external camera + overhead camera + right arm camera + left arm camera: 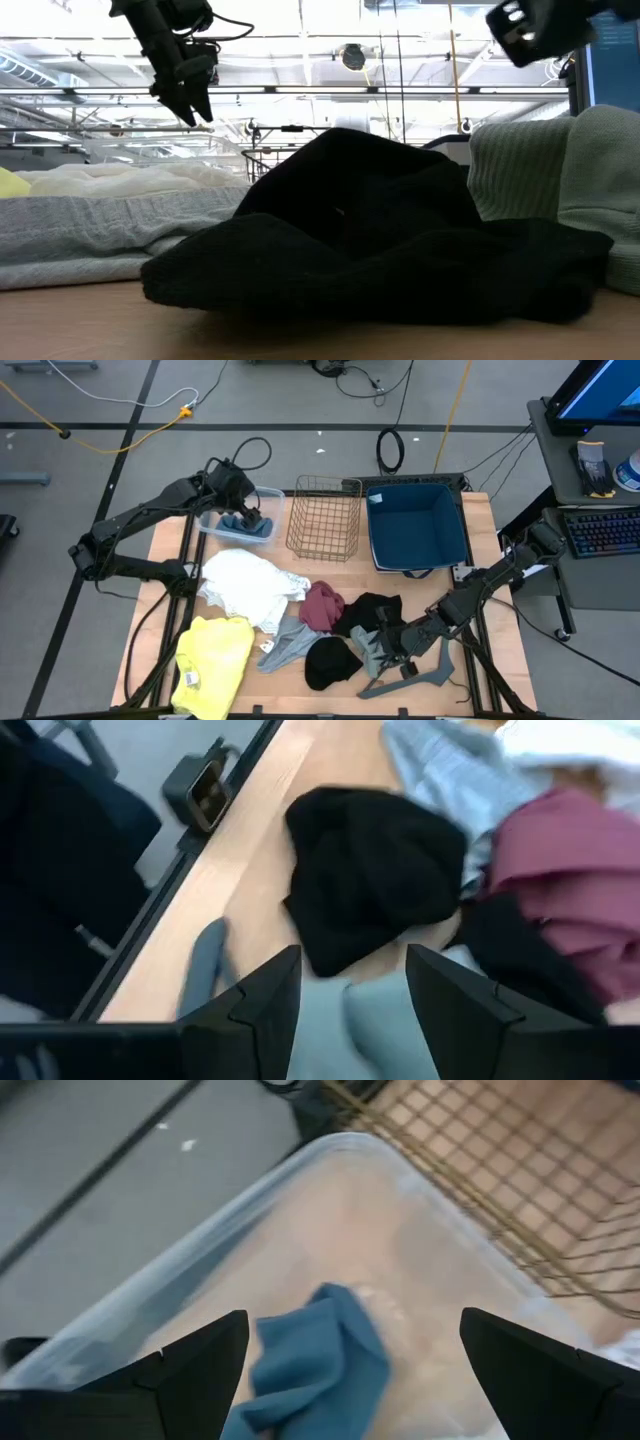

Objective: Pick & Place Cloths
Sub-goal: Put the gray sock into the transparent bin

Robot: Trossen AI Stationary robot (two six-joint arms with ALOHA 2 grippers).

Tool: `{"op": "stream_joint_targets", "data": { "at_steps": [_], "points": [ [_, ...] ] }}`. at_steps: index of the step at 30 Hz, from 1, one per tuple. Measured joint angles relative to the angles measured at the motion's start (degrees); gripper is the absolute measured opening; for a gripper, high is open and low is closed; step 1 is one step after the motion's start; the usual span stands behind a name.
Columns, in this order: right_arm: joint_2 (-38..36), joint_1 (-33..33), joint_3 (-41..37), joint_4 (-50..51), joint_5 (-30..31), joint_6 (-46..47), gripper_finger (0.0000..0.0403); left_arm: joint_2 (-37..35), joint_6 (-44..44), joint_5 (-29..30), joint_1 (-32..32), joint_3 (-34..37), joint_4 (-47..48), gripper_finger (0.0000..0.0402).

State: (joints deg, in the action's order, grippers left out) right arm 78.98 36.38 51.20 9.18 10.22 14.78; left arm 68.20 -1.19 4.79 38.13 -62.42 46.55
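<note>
A blue cloth [320,1360] lies in the clear plastic tub [215,522] at the far left. My left gripper [243,518] hangs open above it, fingers on either side and apart from it. On the table lie a white cloth [245,585], a yellow one [215,660], a maroon one [322,605], two black pieces [330,662] and a light grey one [285,645]. Near the front right my right gripper [385,643] is part open above a grey-green cloth [368,652]. My right gripper has nothing between its two fingers. The fingers slant downward from the table's right side. They have no edge or fold of the cloth. The cloth [600,170] lies heaped on the table.
A wire basket [325,515] and a blue bin [415,525] stand at the far side. A grey hanger [420,675] lies right beside my right gripper at the front edge. The black cloth [380,230] fills the low view's middle.
</note>
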Motion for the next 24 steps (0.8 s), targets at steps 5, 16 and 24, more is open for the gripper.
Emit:
{"op": "stream_joint_targets", "data": {
  "at_steps": [5,16,24],
  "points": [
    [0.0,1.0,0.0,3.5,0.2,5.9,0.0174,0.0,-0.6,-4.9,0.0,0.0,0.0,0.0365],
    [0.6,1.2,0.0,4.2,0.3,8.5,0.0174,0.0,-3.0,-7.6,-3.6,0.0,-1.7,0.0365],
    [5.7,1.2,0.1,4.1,1.8,9.4,0.0174,0.0,-5.7,-7.5,-7.4,0.0,-6.7,0.0365]
  ]
}}
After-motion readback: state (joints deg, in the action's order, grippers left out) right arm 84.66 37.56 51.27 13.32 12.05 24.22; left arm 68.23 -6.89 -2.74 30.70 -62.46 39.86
